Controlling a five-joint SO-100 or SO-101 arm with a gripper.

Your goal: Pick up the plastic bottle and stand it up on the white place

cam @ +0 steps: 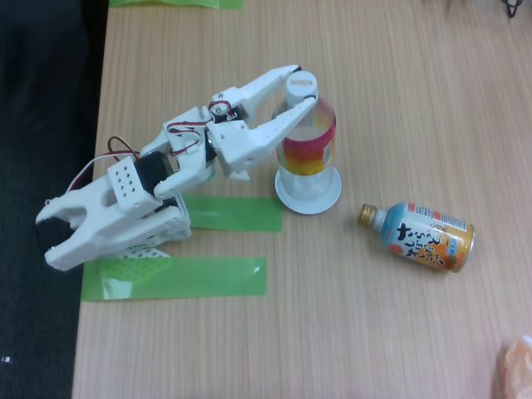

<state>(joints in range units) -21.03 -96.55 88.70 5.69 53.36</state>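
The plastic bottle (309,150) is held upright just over the white place (287,193), a small round disc near the table's middle. It is clear, with a white cap and a pink, orange and yellow label. My white gripper (304,86) reaches in from the left at cap height. Its two fingers flank the cap and neck, one behind and one in front, pressed against them, so it is shut on the plastic bottle. The front finger hides part of the bottle's shoulder.
An orange-and-blue metal bottle-can (428,237) lies on its side to the right of the disc. Two green tape strips (174,278) lie on the wooden table by the arm's base. The table's left edge (98,166) borders a dark floor.
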